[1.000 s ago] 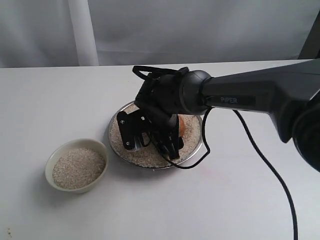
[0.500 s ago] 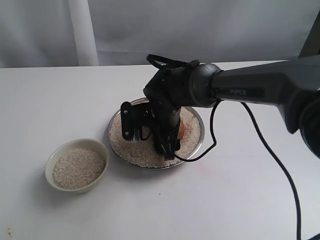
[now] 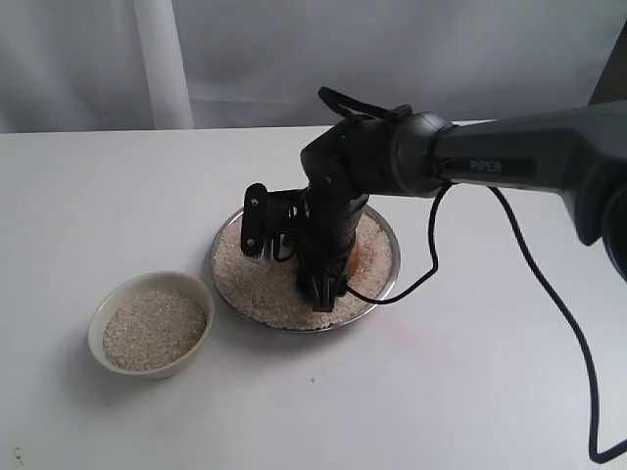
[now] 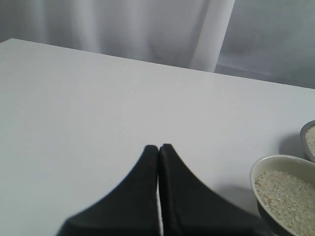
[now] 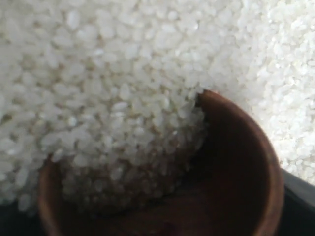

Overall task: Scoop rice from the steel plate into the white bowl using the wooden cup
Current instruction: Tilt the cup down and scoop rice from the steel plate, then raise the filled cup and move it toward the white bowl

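The right gripper [image 3: 333, 279] has swung rightward across the plate [image 3: 294, 327], pinching the tilted cup [image 5: 236, 162] so rice [image 5: 123, 73] spills into it, while the left gripper [image 4: 158, 152] idles pressed together.

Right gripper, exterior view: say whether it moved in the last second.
Yes. Against the unmoved wide shiny steel plate, the right gripper swung its wrist end rightward and stands steeper; its tip stayed in the pale rice near the plate's front rim.

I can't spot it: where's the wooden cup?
Inside the steel plate, right of the white bowl in the exterior view, the wooden cup is dug into the rice.
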